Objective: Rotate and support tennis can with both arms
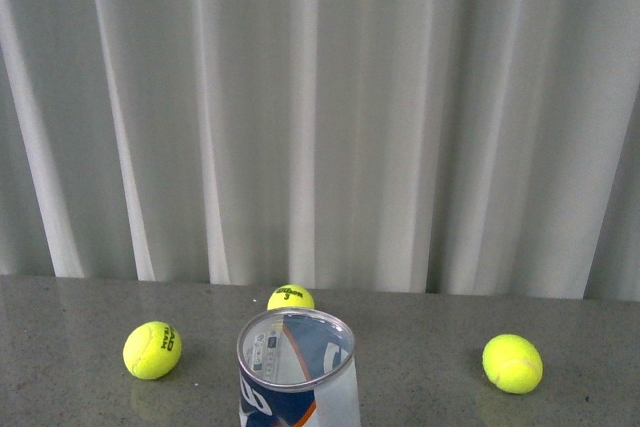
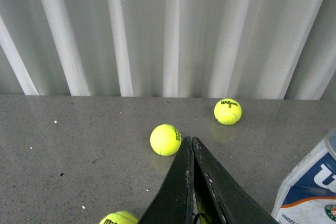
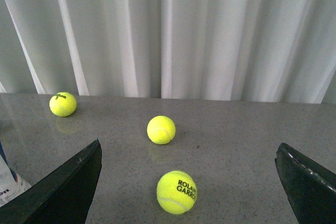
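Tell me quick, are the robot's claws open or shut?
Left claw: shut, holding nothing.
Right claw: wide open, holding nothing.

Three low cameras, all facing the white curtain (image 1: 320,117) across the grey table (image 1: 60,307).

The front view sits close behind the tennis can (image 1: 297,372). Both wrist views look out between their own fingers, near the tabletop, sharing the Wilson ball (image 2: 228,111) and the can's edge.

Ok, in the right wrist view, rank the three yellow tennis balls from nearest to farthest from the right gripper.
1. Yellow tennis ball printed ROLAND GARROS, between the right gripper's fingers.
2. Plain yellow tennis ball, just beyond it.
3. Yellow tennis ball with dark script, farthest, near the white curtain.
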Tool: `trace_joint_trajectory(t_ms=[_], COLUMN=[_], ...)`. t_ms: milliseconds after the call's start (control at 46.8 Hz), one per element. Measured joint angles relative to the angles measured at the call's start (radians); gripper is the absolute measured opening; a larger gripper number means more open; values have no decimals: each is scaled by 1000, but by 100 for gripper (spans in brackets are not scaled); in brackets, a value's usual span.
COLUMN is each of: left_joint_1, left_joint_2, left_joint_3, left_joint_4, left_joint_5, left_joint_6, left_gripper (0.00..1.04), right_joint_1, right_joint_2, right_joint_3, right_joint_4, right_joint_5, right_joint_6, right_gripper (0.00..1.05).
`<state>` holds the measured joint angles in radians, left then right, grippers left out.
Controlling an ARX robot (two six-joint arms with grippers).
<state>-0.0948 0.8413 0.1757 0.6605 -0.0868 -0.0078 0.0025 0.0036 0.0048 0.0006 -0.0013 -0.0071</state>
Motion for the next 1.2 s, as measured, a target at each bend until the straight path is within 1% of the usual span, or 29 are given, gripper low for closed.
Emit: trace_joint_trajectory(t_ms=[43,107,171,257,599,684,1198], left_joint_1=[8,53,80,93,93,93,93], left_joint_2=[-28,-62,-94,-143,-319,-347,-583], left_joint_3=[-18,-38,-56,-79,-134,-151,-151], left_joint_4=[-8,-24,-39,-66,-187,-169,-399], left_joint_5=[7,70,80,80,86,86,87], left_joint_6=[0,0,0,0,0,2,3], left_gripper=[4,4,4,4,4,4,4], right_joint_1=[0,0,0,0,0,0,0], right_joint_2=[0,0,0,0,0,0,0], right_joint_3=[0,0,0,0,0,0,0], right_joint_4=[0,0,0,0,0,0,0], right_joint_5=[0,0,0,0,0,0,0], right_joint_6=[0,0,0,0,0,0,0], right_gripper=[98,98,98,98,98,98,98])
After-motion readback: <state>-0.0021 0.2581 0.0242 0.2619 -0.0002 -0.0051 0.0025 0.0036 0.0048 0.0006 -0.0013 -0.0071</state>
